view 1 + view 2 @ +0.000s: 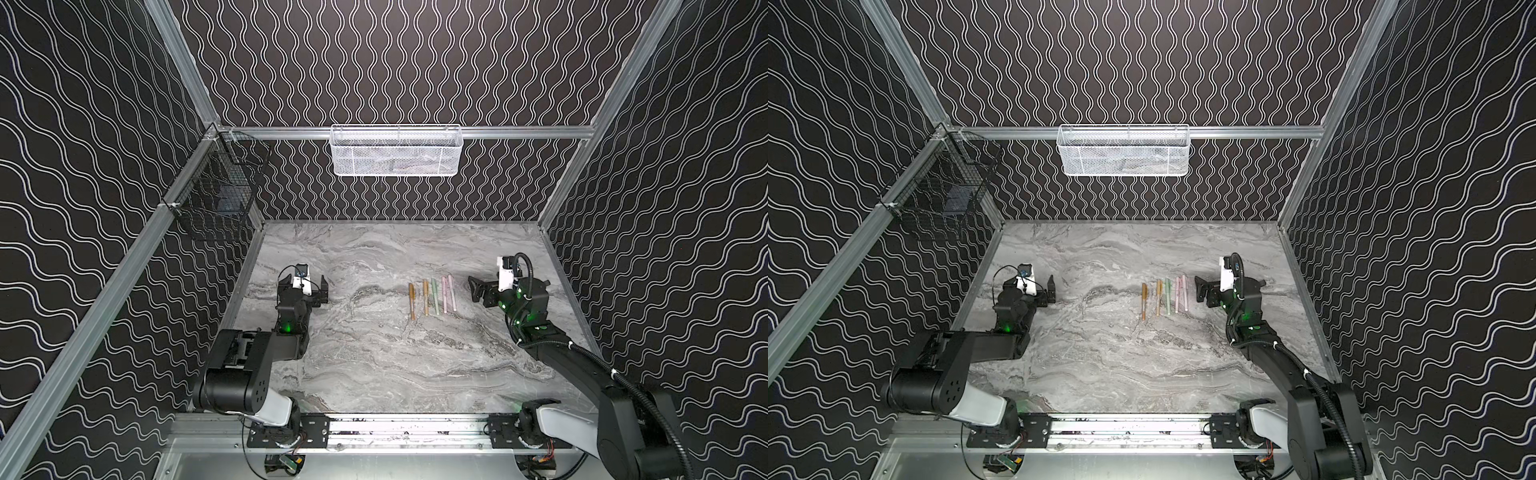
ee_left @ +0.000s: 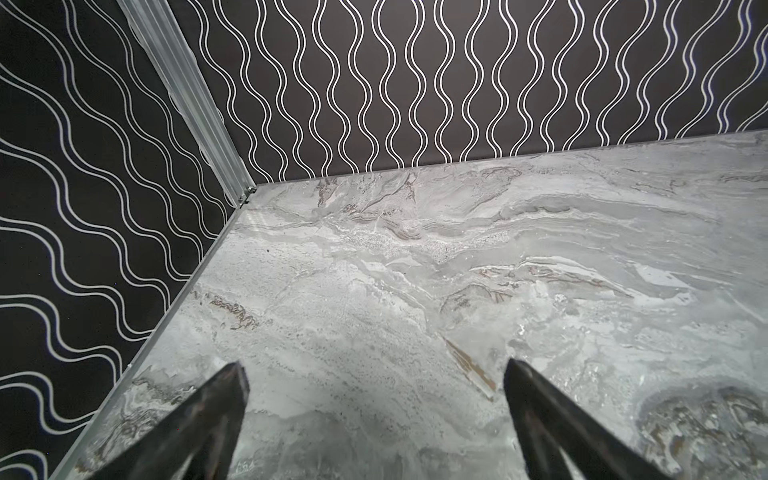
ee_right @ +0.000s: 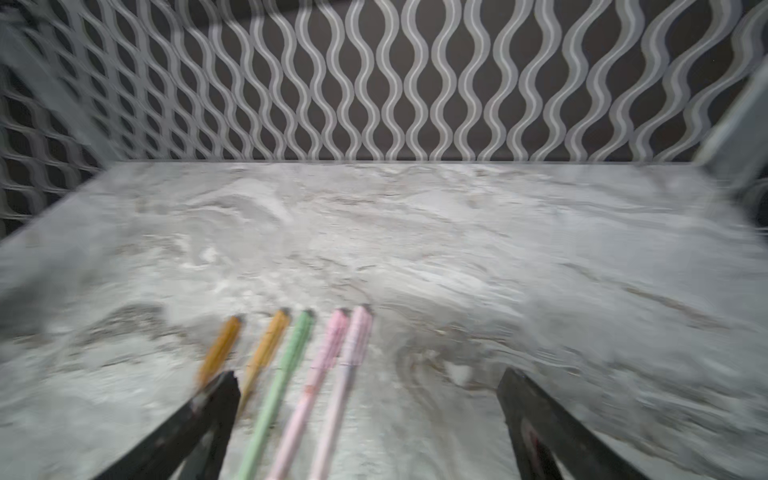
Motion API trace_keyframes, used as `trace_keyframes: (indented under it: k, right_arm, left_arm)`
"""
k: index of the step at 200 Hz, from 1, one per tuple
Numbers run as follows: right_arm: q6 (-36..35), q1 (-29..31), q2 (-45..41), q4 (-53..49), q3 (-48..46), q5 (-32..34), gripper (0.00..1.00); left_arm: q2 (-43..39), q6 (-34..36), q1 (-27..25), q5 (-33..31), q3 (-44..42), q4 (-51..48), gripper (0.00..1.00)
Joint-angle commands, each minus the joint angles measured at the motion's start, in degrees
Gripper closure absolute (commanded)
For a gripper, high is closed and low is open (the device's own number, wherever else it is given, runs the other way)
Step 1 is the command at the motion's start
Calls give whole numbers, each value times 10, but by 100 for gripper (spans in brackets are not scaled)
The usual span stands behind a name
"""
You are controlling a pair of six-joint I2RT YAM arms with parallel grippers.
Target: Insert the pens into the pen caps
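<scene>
Pens [image 1: 435, 297] lie side by side in a short row on the marble table [image 1: 374, 365], a little right of centre in both top views. From left to right you have two tan-orange, one pale green and two pale pink. Your right gripper [image 1: 477, 291] hovers just beside the pink pair without touching it, its jaws spread wide and empty. Your left gripper [image 1: 305, 293] sits well apart, near the table's left edge, also spread wide and empty.

In the left wrist view, two dark fingers [image 2: 208, 415] stand far apart over bare marble near a wall corner.

The right wrist view is blurred. One finger [image 3: 208, 415] overlaps the near ends of the orange pens, while the green and pink ones run between the splayed fingers. Each far end looks thicker, perhaps seated pen caps [image 3: 355, 336], but you cannot be sure.
</scene>
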Motion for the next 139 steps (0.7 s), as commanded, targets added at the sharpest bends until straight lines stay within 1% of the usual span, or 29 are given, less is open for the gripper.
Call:
trace_keyframes:
  k: [1, 16, 27, 35, 43, 56, 63, 66, 72, 85, 97, 103, 107, 111, 119, 125, 131, 139]
  right_arm:
    - [-56, -6, 7, 82, -25, 68, 0]
    - [-66, -8, 24, 114, -41, 76, 0]
    - [-96, -8, 44, 122, -44, 74, 0]
    - [-91, -11, 57, 133, -48, 84, 0]
    - [-83, -18, 74, 185, -68, 92, 0]
    - [-78, -25, 112, 317, -113, 110, 0]
    - [-71, -27, 131, 345, -127, 122, 0]
    - [-71, -27, 141, 374, -132, 124, 0]
    - [-70, -28, 155, 422, -147, 154, 0]
    - [-27, -31, 160, 449, -165, 219, 0]
    - [7, -43, 184, 477, -173, 260, 0]
    - [9, -50, 209, 513, -169, 258, 0]
    - [-3, -55, 224, 534, -164, 253, 0]
    - [-9, -53, 227, 528, -157, 254, 0]
    - [6, -54, 208, 436, -131, 244, 0]
    - [20, -63, 194, 372, -114, 223, 0]
    - [26, -79, 192, 367, -113, 192, 0]
    - [24, -87, 203, 389, -114, 179, 0]
  left_arm:
    - [2, -6, 1, 5, 5, 9, 1]
    - [2, -6, 1, 5, 6, 10, 1]
    - [1, -6, 1, 5, 6, 8, 1]
    - [2, -6, 1, 5, 6, 9, 1]
    - [1, -6, 1, 5, 6, 8, 1]
    - [1, -6, 1, 5, 5, 7, 1]
    - [2, -6, 1, 5, 6, 9, 1]
    - [2, -6, 1, 5, 6, 9, 1]
    - [1, -6, 1, 5, 6, 8, 1]
    - [1, -6, 1, 5, 6, 8, 1]
    - [2, -6, 1, 5, 6, 8, 1]
    - [1, -6, 1, 5, 6, 7, 1]
    - [1, -6, 1, 5, 6, 8, 1]
    - [1, -6, 1, 5, 6, 8, 1]
    - [1, -6, 0, 5, 6, 8, 1]
    - [1, -6, 0, 5, 5, 9, 1]
    - [1, -6, 1, 5, 5, 9, 1]
    - [1, -6, 1, 5, 5, 7, 1]
